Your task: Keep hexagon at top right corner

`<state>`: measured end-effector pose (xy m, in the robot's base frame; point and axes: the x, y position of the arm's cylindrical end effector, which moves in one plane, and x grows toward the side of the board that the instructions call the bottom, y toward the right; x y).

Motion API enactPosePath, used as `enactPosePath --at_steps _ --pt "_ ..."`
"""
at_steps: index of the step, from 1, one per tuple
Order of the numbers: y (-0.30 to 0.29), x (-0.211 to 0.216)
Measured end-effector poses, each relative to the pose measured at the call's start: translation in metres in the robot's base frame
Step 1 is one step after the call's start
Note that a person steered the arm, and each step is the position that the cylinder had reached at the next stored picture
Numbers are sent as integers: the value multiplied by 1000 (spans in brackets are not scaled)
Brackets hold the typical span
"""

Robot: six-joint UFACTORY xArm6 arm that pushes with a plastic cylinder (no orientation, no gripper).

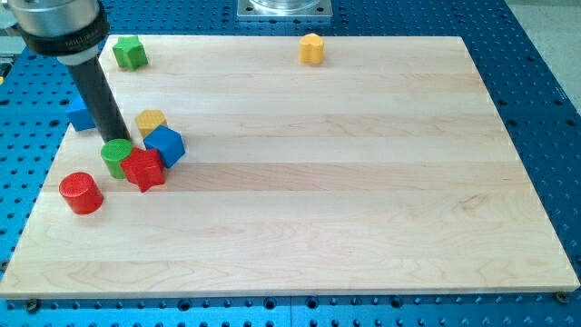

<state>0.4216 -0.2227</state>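
A yellow heart-like block (311,48) stands near the board's top edge, a little right of the middle and well left of the top right corner. My tip (118,139) is far from it, at the view's left. It sits just above a green cylinder (115,157) and to the left of a yellow hexagon block (151,121). The dark rod rises from the tip to the view's top left.
A blue cube (165,145) and a red star-like block (143,169) crowd the green cylinder. A red cylinder (81,193) lies lower left. A blue block (78,113) is partly hidden behind the rod. A green star (130,53) sits at top left. The wooden board (363,182) lies on a blue perforated table.
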Motion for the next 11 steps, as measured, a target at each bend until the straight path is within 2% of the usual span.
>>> enactPosePath --at_steps 1,2,3,4,5,6,7,8,9,10,11 --pt "86 -39" --pt "161 -50" --pt "138 -10" --pt "238 -8" --pt "330 -59" --pt "320 -110" --pt "304 -57" --pt "240 -72" --pt "308 -115" --pt "294 -110" --pt "291 -135"
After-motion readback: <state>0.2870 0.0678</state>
